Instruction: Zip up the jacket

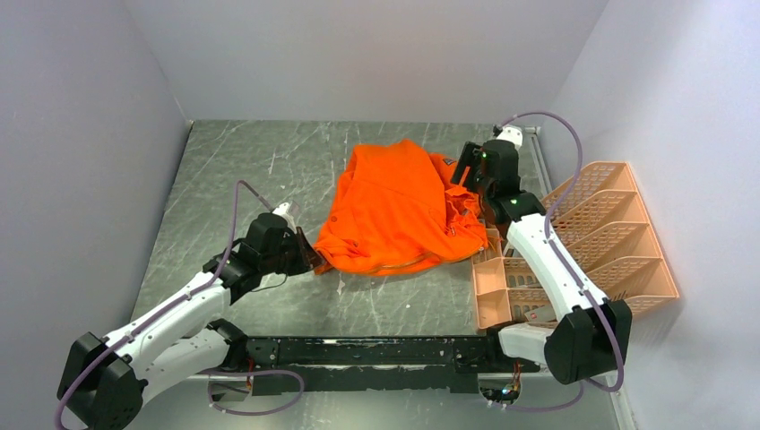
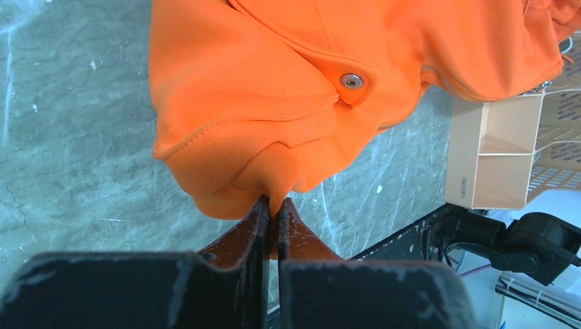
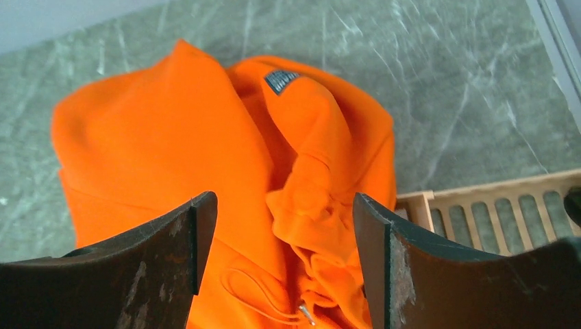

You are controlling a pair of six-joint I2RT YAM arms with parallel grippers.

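Left gripper (image 2: pixel 273 218) pressed tight, pinching jacket (image 2: pixel 274 82) fold right at fingertips; snap button (image 2: pixel 351 81) just beyond. Right gripper (image 3: pixel 284 205) spread wide, hovers over crumpled jacket, nothing between fingers; drawstring (image 3: pixel 253 295) below. Rack (image 1: pixel 591 233) just right of right gripper. Jacket heaped on table (image 1: pixel 242 170) between both grippers.
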